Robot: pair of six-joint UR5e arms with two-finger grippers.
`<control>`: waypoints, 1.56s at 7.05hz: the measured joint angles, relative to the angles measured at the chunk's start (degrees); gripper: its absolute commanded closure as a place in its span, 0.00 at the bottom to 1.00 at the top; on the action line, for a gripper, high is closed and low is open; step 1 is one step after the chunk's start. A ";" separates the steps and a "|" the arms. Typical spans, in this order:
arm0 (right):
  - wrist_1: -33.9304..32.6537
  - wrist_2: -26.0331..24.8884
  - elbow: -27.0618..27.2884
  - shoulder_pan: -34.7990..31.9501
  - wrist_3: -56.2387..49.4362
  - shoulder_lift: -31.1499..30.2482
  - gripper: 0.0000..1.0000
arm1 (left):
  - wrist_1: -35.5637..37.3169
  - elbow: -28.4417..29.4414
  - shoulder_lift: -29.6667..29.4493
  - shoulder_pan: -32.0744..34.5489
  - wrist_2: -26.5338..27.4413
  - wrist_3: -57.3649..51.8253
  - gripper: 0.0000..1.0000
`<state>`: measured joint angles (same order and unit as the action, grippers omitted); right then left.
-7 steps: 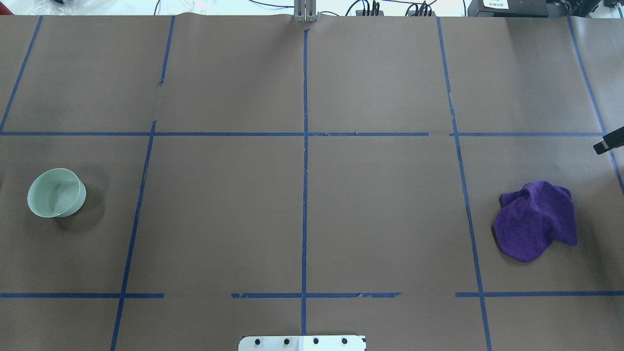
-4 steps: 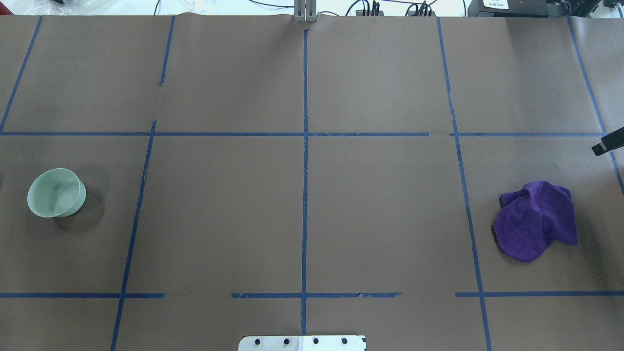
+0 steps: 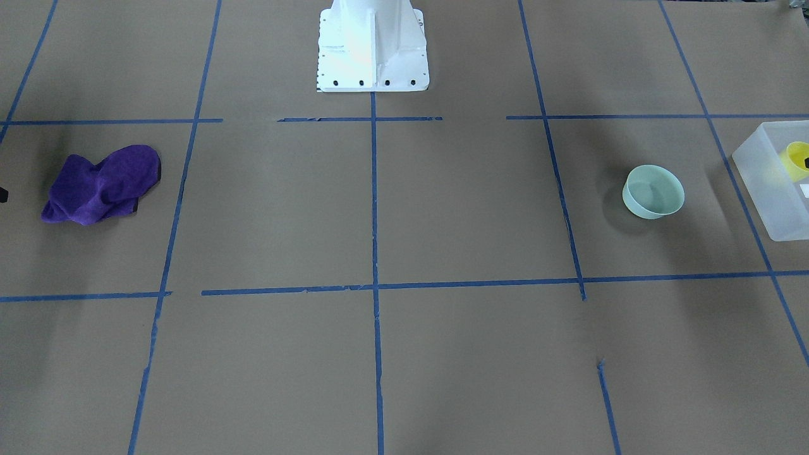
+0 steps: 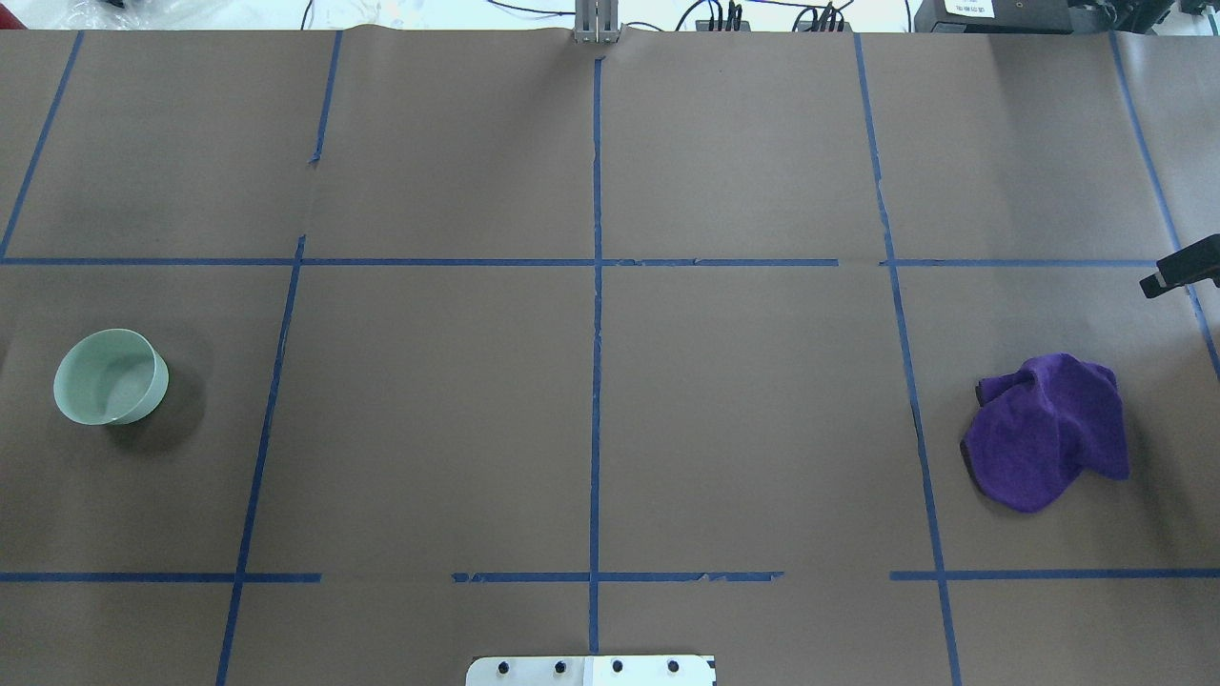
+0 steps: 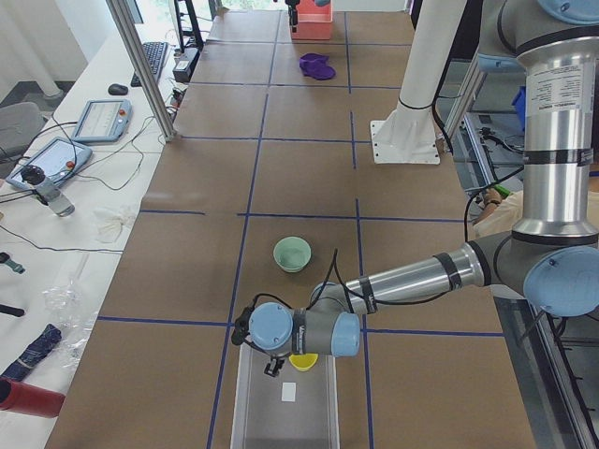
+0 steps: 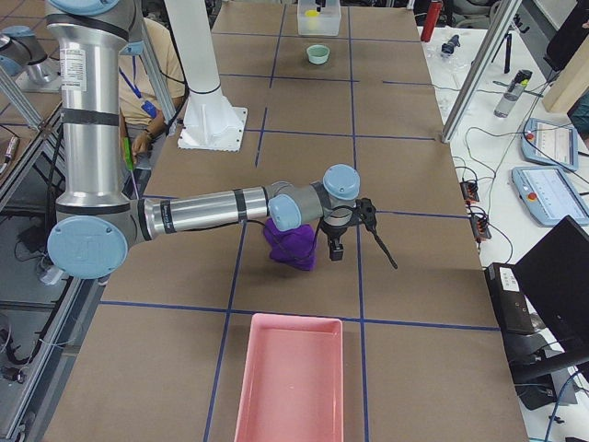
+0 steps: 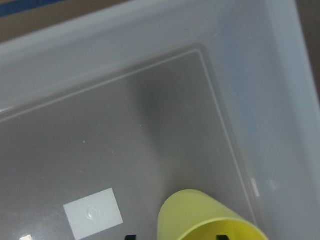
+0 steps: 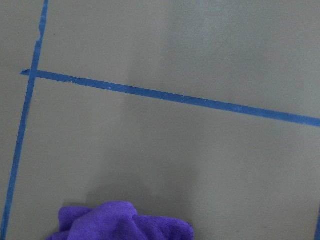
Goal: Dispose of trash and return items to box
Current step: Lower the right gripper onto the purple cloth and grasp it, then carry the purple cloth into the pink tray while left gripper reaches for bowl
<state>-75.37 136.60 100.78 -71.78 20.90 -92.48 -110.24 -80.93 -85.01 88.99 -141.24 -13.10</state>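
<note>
We've got the yellow cup [image 7: 210, 217] inside the box [image 3: 768, 189], at the end nearest the bowl [image 3: 653, 191]. L gripper [image 7: 176, 237] hangs right over the cup; its jaws don't clamp it. Bowl stands upright just beside the box, round, so no long axis. L gripper's much nearer it. R gripper [image 4: 1165, 278] is far from the box, jaws unclear.
</note>
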 measured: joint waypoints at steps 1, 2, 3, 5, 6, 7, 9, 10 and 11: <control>5.55 -0.85 0.09 2.97 8.41 -1.45 0.00 | 0.13 -5.43 0.24 0.45 2.30 6.55 0.00; 13.65 -3.17 0.10 7.24 17.44 -3.94 0.00 | 0.09 -9.65 0.21 0.50 3.96 13.50 0.00; 20.25 -5.94 0.40 11.67 25.03 -6.34 0.00 | -0.04 -12.22 0.06 -0.04 4.57 18.30 0.00; 24.94 -11.54 1.41 18.43 34.55 -8.13 0.00 | -1.85 -15.35 -0.40 -5.03 4.77 28.25 0.00; 25.40 -13.89 1.56 20.59 36.72 -8.41 0.03 | -5.34 -15.88 -0.61 -8.95 4.80 34.60 0.00; 25.56 -15.37 1.62 22.33 38.96 -8.38 0.11 | -9.48 -15.99 -0.68 -12.25 4.82 40.94 0.00; 25.62 -18.02 1.52 25.47 41.31 -8.32 1.00 | -13.18 -15.94 -0.74 -16.26 4.97 47.63 0.00; 25.63 -18.55 1.38 26.19 41.55 -8.41 1.00 | -13.59 -15.80 -0.75 -17.81 5.06 49.07 0.00; 25.65 -18.53 1.31 26.45 41.56 -8.52 1.00 | -14.10 -15.86 -0.76 -20.20 5.34 51.31 0.00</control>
<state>-49.72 118.07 102.09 -45.34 62.46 -101.00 -124.34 -96.79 -85.78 68.79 -135.90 38.21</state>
